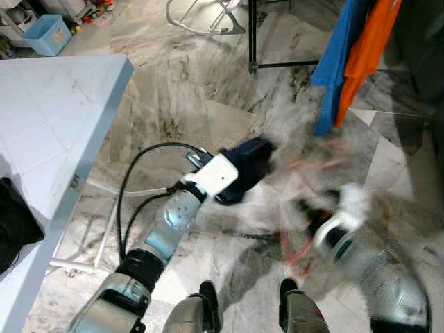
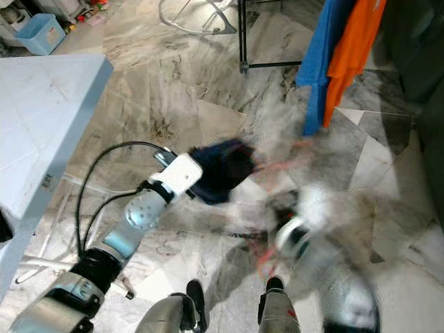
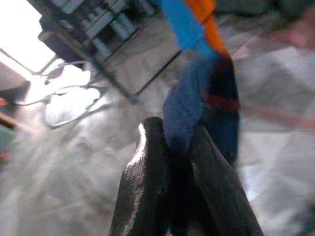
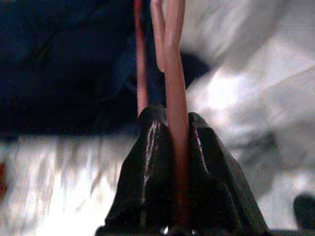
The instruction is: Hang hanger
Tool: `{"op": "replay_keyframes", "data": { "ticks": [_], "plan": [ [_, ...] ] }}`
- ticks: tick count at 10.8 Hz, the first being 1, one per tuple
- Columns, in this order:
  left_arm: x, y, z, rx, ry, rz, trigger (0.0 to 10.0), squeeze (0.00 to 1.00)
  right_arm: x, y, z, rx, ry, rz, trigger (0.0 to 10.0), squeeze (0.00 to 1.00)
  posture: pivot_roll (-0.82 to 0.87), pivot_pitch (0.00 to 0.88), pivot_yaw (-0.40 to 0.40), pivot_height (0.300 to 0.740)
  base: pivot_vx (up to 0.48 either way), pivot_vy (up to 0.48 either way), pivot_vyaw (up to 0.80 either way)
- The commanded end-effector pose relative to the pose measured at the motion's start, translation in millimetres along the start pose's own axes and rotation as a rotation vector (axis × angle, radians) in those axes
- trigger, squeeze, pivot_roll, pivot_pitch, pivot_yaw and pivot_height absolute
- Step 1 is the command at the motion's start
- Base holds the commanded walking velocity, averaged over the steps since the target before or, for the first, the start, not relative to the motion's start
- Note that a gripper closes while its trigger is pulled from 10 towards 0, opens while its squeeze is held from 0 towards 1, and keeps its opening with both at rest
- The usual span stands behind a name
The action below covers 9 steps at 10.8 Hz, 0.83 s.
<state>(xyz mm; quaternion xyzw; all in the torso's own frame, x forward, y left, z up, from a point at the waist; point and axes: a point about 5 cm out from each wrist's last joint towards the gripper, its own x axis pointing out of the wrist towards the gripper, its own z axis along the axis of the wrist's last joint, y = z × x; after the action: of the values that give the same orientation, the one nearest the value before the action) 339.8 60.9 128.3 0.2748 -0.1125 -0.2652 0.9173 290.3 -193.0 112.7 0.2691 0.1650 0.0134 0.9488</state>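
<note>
From the head cam I see my left gripper (image 1: 258,168) out over the marble floor (image 1: 194,90), clamped on a dark blue garment (image 1: 248,173), while the right gripper (image 1: 312,216) sits blurred just beside it to the right, w/ a thin pink-red hanger (image 1: 297,244) smeared through the motion blur. Taking the black rack (image 1: 252,41) as landmark: it stands further ahead of both grippers, w/ a blue cloth (image 1: 336,62) and an orange cloth (image 1: 368,48) hanging on its right side; the white table (image 1: 55,118) is well to its left. Left wrist cam: fingers (image 3: 147,187) pressed together on the blue fabric, rack and hung cloths beyond it, so that arm already aims rack-ward. Right wrist cam: fingers (image 4: 147,162) pinched on the hanger's wire (image 4: 174,98), whose strands run straight out along the fingers toward the dark garment. My read: hanger's long axis points away from the right gripper, rack lies ahead and up, and the right arm does the hanging, prob. w/ the left steadying the garment.
</note>
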Motion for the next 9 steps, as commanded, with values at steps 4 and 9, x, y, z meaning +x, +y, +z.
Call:
{"op": "replay_keyframes", "data": {
  "ticks": [4,9],
  "plan": [
    [-18.0,-49.0,17,-0.076,-0.188,-0.278,10.0,0.00,15.5,20.7,64,0.070,-0.270,0.057,10.0,0.00,-0.23,0.299,0.189,0.740,0.000,0.000,0.00],
    [-15.2,-32.0,37,0.026,-0.341,-0.177,10.0,0.00,42.5,53.5,45,0.220,-0.183,0.119,10.0,0.00,-0.19,0.298,0.159,0.740,0.000,0.000,0.00]
  ]
}}
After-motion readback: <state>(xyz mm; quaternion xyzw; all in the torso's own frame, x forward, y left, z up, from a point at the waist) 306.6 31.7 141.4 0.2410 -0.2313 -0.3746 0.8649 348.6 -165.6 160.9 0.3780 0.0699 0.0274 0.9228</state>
